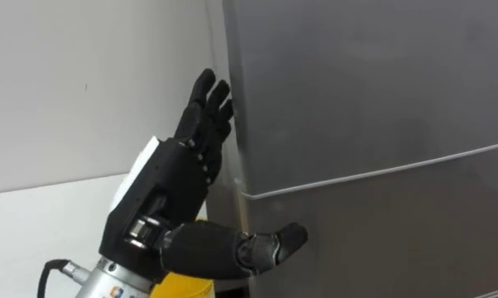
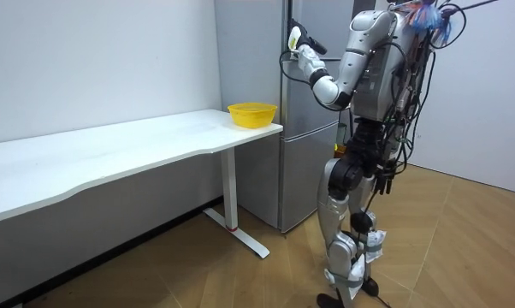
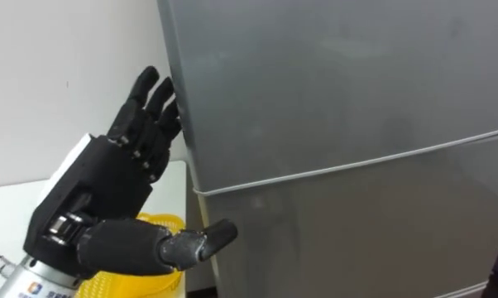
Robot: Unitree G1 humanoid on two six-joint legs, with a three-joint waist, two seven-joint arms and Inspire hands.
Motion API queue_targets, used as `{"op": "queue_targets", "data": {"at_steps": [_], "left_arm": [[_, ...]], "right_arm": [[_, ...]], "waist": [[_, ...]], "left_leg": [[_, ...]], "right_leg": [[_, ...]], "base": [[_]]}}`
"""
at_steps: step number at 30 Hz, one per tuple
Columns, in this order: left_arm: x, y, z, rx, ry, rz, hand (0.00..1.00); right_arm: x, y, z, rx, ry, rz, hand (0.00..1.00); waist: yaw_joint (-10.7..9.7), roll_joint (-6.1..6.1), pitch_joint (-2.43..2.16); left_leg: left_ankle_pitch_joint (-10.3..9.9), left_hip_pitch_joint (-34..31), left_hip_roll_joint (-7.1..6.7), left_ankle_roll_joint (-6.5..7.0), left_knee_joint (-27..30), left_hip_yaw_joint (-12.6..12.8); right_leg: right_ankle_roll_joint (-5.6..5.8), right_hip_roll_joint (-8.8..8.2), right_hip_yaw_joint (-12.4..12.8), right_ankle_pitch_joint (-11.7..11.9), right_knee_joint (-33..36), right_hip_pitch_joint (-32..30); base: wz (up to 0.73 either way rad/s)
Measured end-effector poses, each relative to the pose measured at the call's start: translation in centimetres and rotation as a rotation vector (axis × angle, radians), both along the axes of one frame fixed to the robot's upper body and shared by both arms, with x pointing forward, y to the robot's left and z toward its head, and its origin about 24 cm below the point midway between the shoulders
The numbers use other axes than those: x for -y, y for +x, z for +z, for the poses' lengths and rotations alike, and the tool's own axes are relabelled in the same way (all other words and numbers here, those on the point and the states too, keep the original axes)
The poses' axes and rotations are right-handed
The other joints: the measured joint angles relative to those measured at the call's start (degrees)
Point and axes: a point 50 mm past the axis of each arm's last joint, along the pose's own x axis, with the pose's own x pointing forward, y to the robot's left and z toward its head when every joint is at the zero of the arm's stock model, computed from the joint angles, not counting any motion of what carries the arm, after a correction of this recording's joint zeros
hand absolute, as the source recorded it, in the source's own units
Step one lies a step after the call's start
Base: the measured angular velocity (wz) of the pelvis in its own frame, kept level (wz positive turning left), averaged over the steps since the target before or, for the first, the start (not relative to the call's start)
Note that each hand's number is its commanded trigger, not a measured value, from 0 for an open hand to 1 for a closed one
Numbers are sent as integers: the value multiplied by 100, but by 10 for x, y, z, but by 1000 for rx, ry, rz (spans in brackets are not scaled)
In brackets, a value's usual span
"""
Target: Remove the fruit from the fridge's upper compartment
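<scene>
Left robot hand (image 1: 176, 175) raised, fingers straight, holding nothing, at left edge of fridge (image 1: 373, 99)

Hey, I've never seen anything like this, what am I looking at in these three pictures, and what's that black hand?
That is a two-legged humanoid robot doing housework. Two pictures come from the two eyes of a camera on its head, so they show almost the same close-up; the third is from a camera standing in the room. The black thing is the robot's left hand, fingers straight, raised at the left edge of a grey fridge. It holds nothing. The fridge looks shut; the thin line is the seam between its doors. Beside the fridge stands a white table with a yellow bowl on it.
</scene>
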Motion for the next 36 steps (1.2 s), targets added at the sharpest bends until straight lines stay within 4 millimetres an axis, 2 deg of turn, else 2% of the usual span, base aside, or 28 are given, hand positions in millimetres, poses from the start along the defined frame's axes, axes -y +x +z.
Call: {"op": "queue_targets", "data": {"at_steps": [12, 13, 14, 15, 16, 24, 29, 30, 31, 32, 33, 36], "left_arm": [[1, 2, 2, -4, 3, 4, 0], [1, 2, 3, -3, 2, 4, 28], [1, 3, 3, 0, 2, 4, 51], [1, 3, 3, 1, 1, 5, 96], [1, 3, 3, 1, 1, 6, 100], [-10, 6, 6, -3, -47, 116, 100], [-10, 6, 10, 16, -58, 114, 100], [-9, 5, 10, 15, -56, 94, 86], [-7, 5, 9, 13, -54, 87, 51], [-7, 5, 9, 10, -57, 90, 4], [-7, 6, 9, 9, -56, 91, 0], [-3, 5, 9, 12, -49, 64, 0]], "right_arm": [[-1, 4, 0, -3, 8, 8, 0], [-1, 4, 0, -5, 7, 8, 0], [0, 4, 0, -9, 6, 7, 0], [0, 4, 0, -12, 5, 6, 0], [0, 4, 0, -13, 5, 6, 0], [0, 4, 0, -17, 3, 6, 0], [0, 4, 0, -16, 3, 7, 0], [0, 4, 0, -18, 4, 8, 0], [0, 4, 0, -19, 4, 11, 0], [0, 5, 0, -17, 4, 13, 0], [0, 6, 0, -14, 4, 14, 0], [0, 7, 0, -10, 4, 15, 0]], "waist": [[-60, 2, -2], [-60, 3, -3], [-60, 6, -5], [-60, 9, -8], [-60, 11, -9], [-47, 2, -13], [-47, -7, -22], [-33, -4, -25], [-21, -4, -25], [-14, -2, -26], [-23, 5, -31], [-24, -1, -27]], "left_leg": [[0, -50, -5, 0, 4, 6], [0, -57, -4, 0, 5, 6], [0, -68, -4, 0, 5, 6], [0, -67, -6, 0, 5, 6], [0, -66, -6, 0, 5, 6], [0, -74, -11, 0, 5, 6], [0, -106, -13, 0, 5, 6], [0, -105, -13, 0, 5, 5], [0, -104, -14, 0, 4, 5], [0, -107, -16, 0, 2, 5], [0, -106, -16, 1, 2, 5], [1, -103, -16, 1, 2, 5]], "right_leg": [[6, -7, -1, -3, 13, -116], [6, -7, -2, -3, 15, -123], [6, -7, -4, -3, 16, -134], [7, -7, -1, -2, 16, -137], [7, -8, 0, -2, 16, -136], [8, -12, -2, -2, 12, -138], [18, -12, -18, 6, 10, -142], [19, -12, -16, 7, 9, -137], [21, -13, -17, 8, 10, -135], [25, -14, -19, 11, 8, -136], [26, -15, -15, 12, 4, -136], [28, -19, -14, 13, 4, -134]], "base": [[0], [0], [0], [0], [0], [0], [3], [0], [4], [0], [0], [0]]}}
